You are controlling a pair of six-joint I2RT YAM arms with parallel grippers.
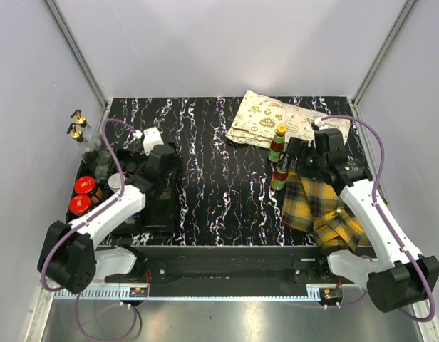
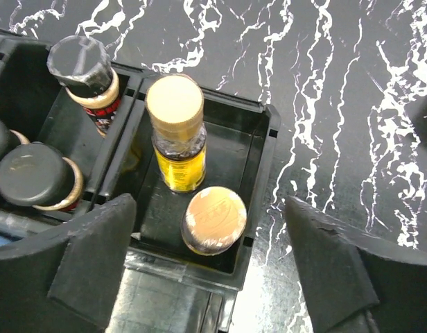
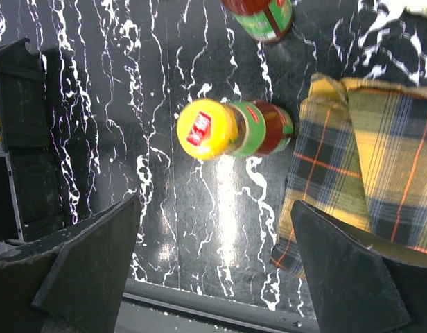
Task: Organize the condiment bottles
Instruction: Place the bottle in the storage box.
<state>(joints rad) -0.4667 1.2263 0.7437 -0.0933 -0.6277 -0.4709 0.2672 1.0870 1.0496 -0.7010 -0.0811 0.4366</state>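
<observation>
Two red sauce bottles with yellow caps and green collars stand right of centre, the far one and the near one. In the right wrist view the near bottle stands just beyond my open, empty right gripper, which hovers beside both. My left gripper is open and empty above the black tray. Below it, one compartment holds a cream-lidded yellow bottle and a second cream-lidded bottle. Dark-capped bottles fill the neighbouring compartment. Two red-lidded jars stand at the tray's left.
A yellow plaid cloth lies right of the sauce bottles and also shows in the right wrist view. A printed cream bag lies at the back. Two gold-capped clear bottles stand by the left wall. The tray's end shows at the left.
</observation>
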